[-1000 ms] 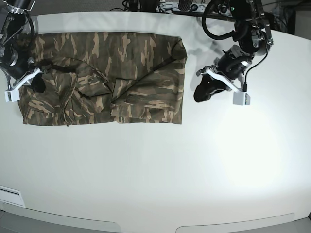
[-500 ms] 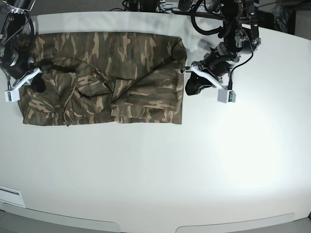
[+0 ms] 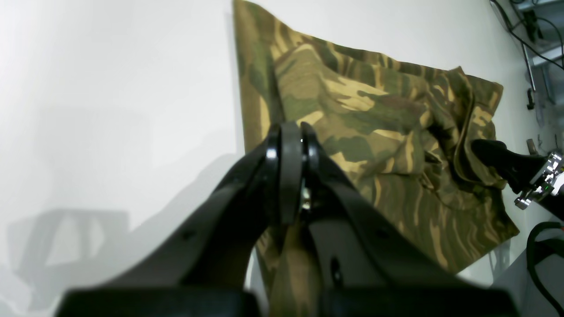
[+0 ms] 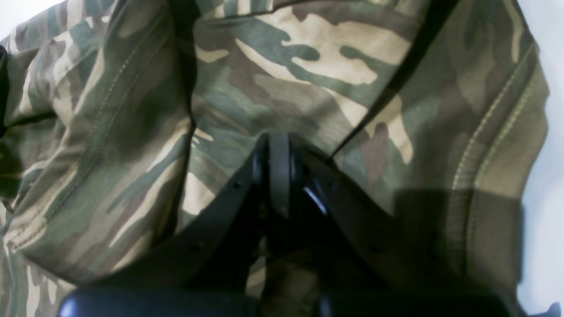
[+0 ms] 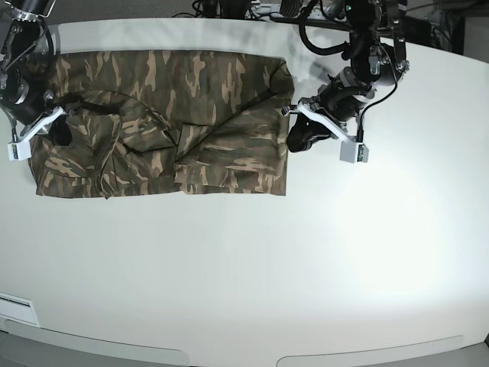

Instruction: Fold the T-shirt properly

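The camouflage T-shirt [image 5: 191, 115] lies partly folded and creased across the table's far left half. My left gripper [image 5: 294, 140] is shut, with its tips at the shirt's right edge. In the left wrist view the gripper [image 3: 288, 132] sits over the edge of the cloth [image 3: 374, 132], and nothing shows between its pads. My right gripper [image 5: 59, 134] hovers above the shirt's left end. In the right wrist view it [image 4: 280, 141] is shut, with creases of cloth [image 4: 286, 79] running to its tips. The collar is not in view.
The white table [image 5: 267, 267] stretches bare toward the front and right. Cables and equipment [image 5: 252, 9] lie beyond the far edge. A white label [image 5: 15, 310] sits at the front left corner.
My left gripper has moved left from the bare table to the shirt's right edge. The right arm and the shirt have not moved.
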{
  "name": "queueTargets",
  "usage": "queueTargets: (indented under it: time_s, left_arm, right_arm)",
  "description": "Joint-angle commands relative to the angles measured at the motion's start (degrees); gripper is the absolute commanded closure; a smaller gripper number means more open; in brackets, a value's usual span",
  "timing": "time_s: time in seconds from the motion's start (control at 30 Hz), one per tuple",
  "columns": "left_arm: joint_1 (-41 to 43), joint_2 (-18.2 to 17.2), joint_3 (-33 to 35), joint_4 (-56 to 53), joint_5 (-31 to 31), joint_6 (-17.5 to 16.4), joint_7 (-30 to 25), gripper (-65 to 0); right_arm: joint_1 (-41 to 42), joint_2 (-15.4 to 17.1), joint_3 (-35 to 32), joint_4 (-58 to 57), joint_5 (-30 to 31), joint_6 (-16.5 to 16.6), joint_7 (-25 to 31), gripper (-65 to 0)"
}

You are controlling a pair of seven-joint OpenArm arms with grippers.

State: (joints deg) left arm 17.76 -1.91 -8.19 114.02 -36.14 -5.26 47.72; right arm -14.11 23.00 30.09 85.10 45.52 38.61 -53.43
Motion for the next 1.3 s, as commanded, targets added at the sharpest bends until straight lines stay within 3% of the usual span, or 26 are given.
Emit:
queueTargets:
  time_s: [0.0, 0.2, 0.27, 0.5, 0.63, 0.8, 0.93, 1.03, 1.13, 1.2, 1.27]
  left_arm:
    - [-0.31, 0.02, 0.26, 0.94, -0.94, -0.72, -1.22, 0.0]
    - [-0.31, 0.02, 2.97, 0.94, -0.74, -0.79, -1.27, 0.0]
    - [-0.31, 0.02, 4.22, 0.94, -0.48, -2.32, -1.38, 0.0]
    - [-0.48, 0.02, 9.73, 0.94, -1.92, -17.59, -1.44, 0.0]
    - [-0.46, 0.00, 12.96, 0.94, -2.95, -24.17, -0.96, 0.0]
    - [-0.46, -0.09, 16.11, 0.94, -10.25, -34.74, 5.57, 0.0]
    - [-0.50, -1.18, 17.59, 1.07, -21.03, -34.74, 12.66, 0.0]
    - [-0.46, -1.25, 15.80, 2.62, -24.50, -34.74, 12.11, 0.0]
    - [-0.44, -1.22, 11.19, 6.34, -24.11, -34.74, 8.04, 0.0]
    - [-0.33, -0.98, 6.45, 8.55, -20.44, -30.51, 3.98, 0.0]
    - [-0.28, -0.90, 2.01, 9.07, -15.17, -23.04, -0.11, 0.0]
  right_arm:
    - [-0.31, 0.52, -0.20, -0.04, -1.84, 0.00, -3.61, 0.0]
    - [-0.31, 0.52, -0.20, -0.04, -1.84, -0.02, -3.61, 0.0]
    - [-0.31, 0.52, -0.22, -0.04, -1.84, 0.00, -3.61, 0.0]
    - [-0.33, 0.52, -0.20, -0.04, -1.84, 0.00, -3.63, 0.0]
    - [-0.31, 0.50, -0.20, -0.04, -1.84, -0.02, -3.61, 0.0]
    - [-0.33, 0.50, -0.20, -0.04, -1.84, -0.02, -3.63, 0.0]
    - [-0.33, 0.50, -0.20, -0.04, -1.84, -0.02, -3.63, 0.0]
    - [-0.33, 0.52, -0.20, -0.04, -1.84, -0.02, -3.63, 0.0]
    - [-0.35, 0.50, -0.20, -0.04, -1.84, -0.02, -3.63, 0.0]
    - [-0.35, 0.50, -0.22, -0.04, -1.86, -0.04, -3.74, 0.0]
    - [-0.35, 0.50, -0.20, -0.04, -1.86, -0.07, -3.89, 0.0]
